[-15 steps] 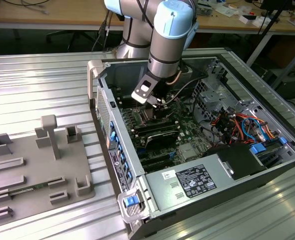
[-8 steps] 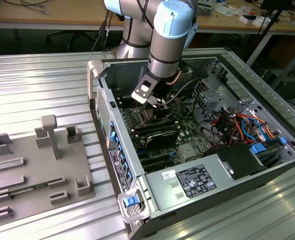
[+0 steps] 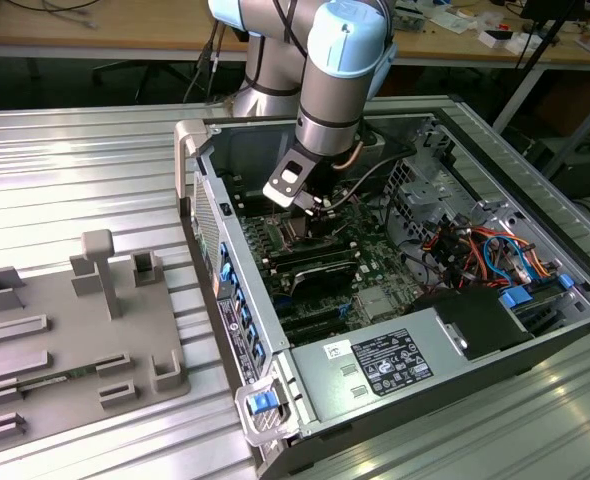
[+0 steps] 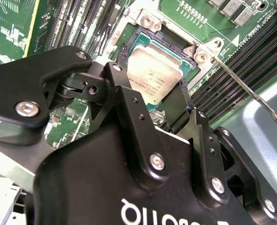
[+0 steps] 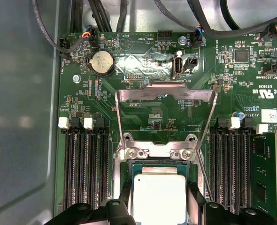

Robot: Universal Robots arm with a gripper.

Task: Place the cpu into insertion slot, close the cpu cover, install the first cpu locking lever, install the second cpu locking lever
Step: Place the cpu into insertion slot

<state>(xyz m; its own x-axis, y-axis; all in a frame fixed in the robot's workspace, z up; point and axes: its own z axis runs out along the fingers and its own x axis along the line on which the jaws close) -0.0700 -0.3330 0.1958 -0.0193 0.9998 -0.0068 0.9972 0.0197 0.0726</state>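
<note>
The cpu is a small square chip with a silvery top. It lies flat in the insertion slot on the green motherboard, also seen in the second wrist view as the cpu. My gripper is low over it with one black finger on each side of the chip, part open; the gripper and gripper show the same pose. The cpu cover, a thin metal frame, stands swung back and open beyond the socket. A thin wire locking lever sticks out unlatched beside the socket.
Memory slots flank the socket on both sides. The open computer case holds a power supply at the front and orange and blue cables on the exterior view's right. A grey fixture plate lies on the table at the exterior view's left.
</note>
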